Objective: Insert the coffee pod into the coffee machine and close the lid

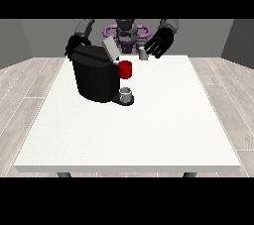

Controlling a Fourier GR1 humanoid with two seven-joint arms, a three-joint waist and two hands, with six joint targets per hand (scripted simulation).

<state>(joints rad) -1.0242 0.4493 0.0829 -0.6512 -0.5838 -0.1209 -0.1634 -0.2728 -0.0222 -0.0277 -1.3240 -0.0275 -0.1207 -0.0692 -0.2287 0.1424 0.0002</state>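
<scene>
White table (149,135) carries a black coffee machine (94,78) on its far-left part, lid (110,49) tilted up and open, grey in colour. Small grey cup (127,94) sits on the machine's base at its front right. Red piece (125,69) sticks out on the machine's right side just above the cup, at the brew spot under the raised lid; can't tell whether it's the pod or part of the machine. Small grey cylinder (144,54), likely the coffee pod, stands on the table near the far edge, right of the machine and apart from it. Hand at the view's right (158,43) hangs just beside and above that cylinder, fingers spread wide, holding nothing; contact can't be judged. Hand at the view's left (73,46) is mostly hidden behind the machine's top-left corner, finger state can't be told. Machine body blocks that side. No readable labels or writing anywhere.
</scene>
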